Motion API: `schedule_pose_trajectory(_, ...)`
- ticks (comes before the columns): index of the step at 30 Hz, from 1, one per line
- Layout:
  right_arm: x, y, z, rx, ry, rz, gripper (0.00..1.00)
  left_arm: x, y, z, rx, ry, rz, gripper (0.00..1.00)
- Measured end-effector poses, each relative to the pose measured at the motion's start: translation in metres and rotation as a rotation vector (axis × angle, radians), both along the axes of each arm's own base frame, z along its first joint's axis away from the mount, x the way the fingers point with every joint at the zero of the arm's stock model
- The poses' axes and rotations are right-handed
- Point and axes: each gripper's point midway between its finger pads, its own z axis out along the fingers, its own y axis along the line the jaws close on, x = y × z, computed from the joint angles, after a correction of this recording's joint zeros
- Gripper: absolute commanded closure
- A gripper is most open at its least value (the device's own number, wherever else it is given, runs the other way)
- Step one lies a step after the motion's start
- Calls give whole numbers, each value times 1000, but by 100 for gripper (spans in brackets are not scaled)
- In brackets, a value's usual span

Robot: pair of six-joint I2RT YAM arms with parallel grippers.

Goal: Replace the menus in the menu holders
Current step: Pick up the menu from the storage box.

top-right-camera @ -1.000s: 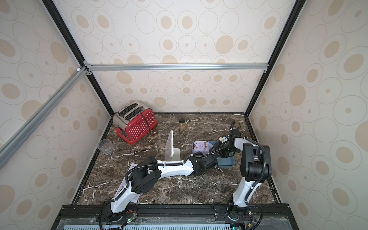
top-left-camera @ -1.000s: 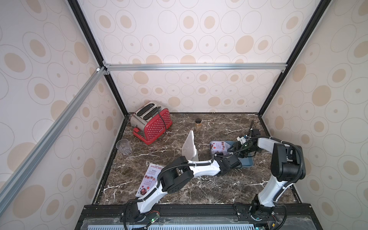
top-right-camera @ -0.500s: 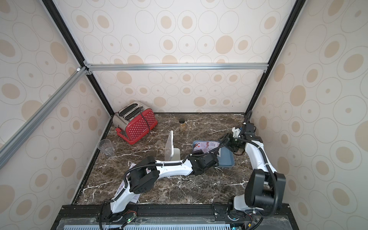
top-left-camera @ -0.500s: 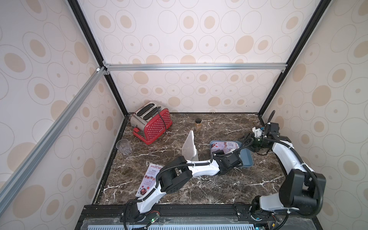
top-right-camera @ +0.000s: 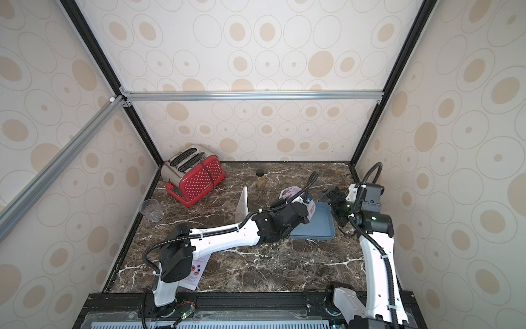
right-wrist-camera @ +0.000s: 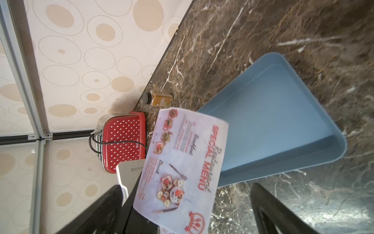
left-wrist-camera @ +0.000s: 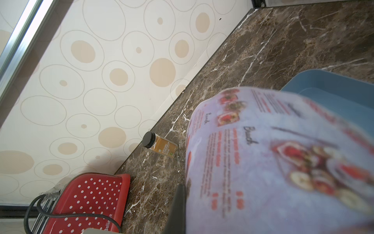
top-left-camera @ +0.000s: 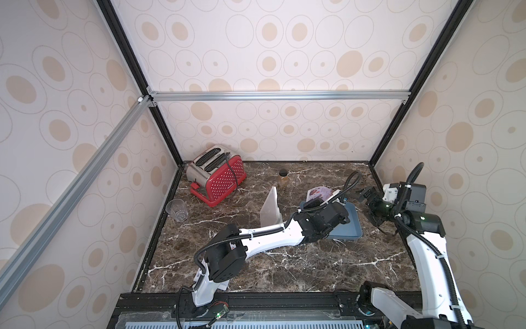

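Now right gripper (top-left-camera: 369, 209) wide, off menu (top-left-camera: 319, 193)

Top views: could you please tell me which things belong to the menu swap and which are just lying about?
Belong to the job: raised menu, flat menu near the front edge, clear menu holder.
Just lying about: red toaster, spice jar, plastic cup, blue tray.

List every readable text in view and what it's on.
"Restaurant SPECIAL MENU", "Breakfast", "Lunch", "Brunch": held menu.
"GROUND CINNAMON": spice jar.
"Beli", rest hidden: red toaster.
Held menu's small print: blurred, unreadable.
Second menu, lying flat: too small to read.
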Motion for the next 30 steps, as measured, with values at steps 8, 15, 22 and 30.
schedule_pose_trajectory(8, -17, 10, 6, 255, 24, -154, 0, -2, 1, 0, -52, 22, 10, 100)
schedule_pose_trajectory(15, -12, 20, -9, 396, 75, -165, 0, -6, 5, 25, -139, 18, 9, 100)
schedule_pose_trajectory(22, -7, 26, -11, 486, 76, -165, 0, -6, 5, 29, -156, 19, 9, 100)
schedule_pose_trajectory(30, 13, 30, 5, 591, 9, -137, 7, -7, 4, 29, -164, 20, 10, 100)
